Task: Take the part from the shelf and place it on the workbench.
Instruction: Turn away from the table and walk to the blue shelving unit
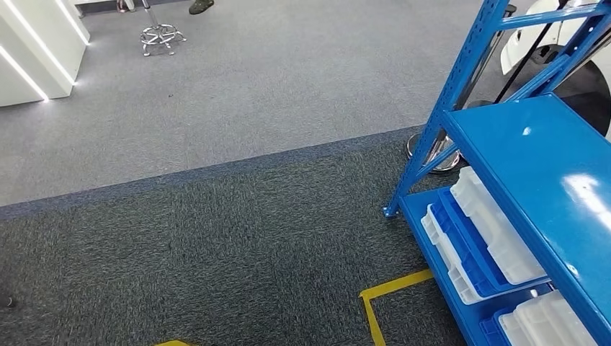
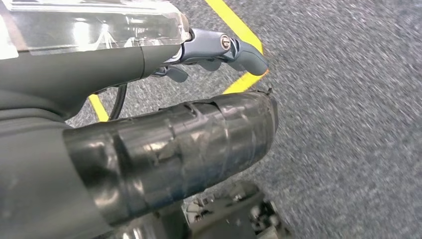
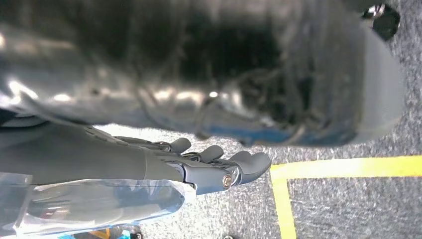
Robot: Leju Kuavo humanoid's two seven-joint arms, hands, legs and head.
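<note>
Head view runs, from your left, across grey carpet with a stool base [image 1: 161, 37] and a person's shoe [image 1: 201, 6] far off, then darker carpet crossed by yellow tape [image 1: 393, 287], and at your right the blue shelf [image 1: 537, 155]. Its lower tier carries white and blue bins [image 1: 481, 234]. You cannot make out any part in them from this angle, so where the part lies is not something these pictures settle; by the task it should be on that shelf. No workbench is visible either.

Judge the task as barely begun: nothing is held, nothing is placed, and you are at the shelf's corner rather than square to it. Everything is left to do: face the shelf, find the part, grasp it, carry it to the workbench.

Wrist views give you what the head view lacks, namely both hands. The left hand [image 2: 219, 50] hangs over carpet and tape, fingers loosely extended, grasping nothing. The right hand [image 3: 214, 167] likewise hangs slack and released, fingers slightly apart, above a tape corner [image 3: 278, 174]. Neither wrist view shows the shelf or bins, so you must rely on the head view for those.
</note>
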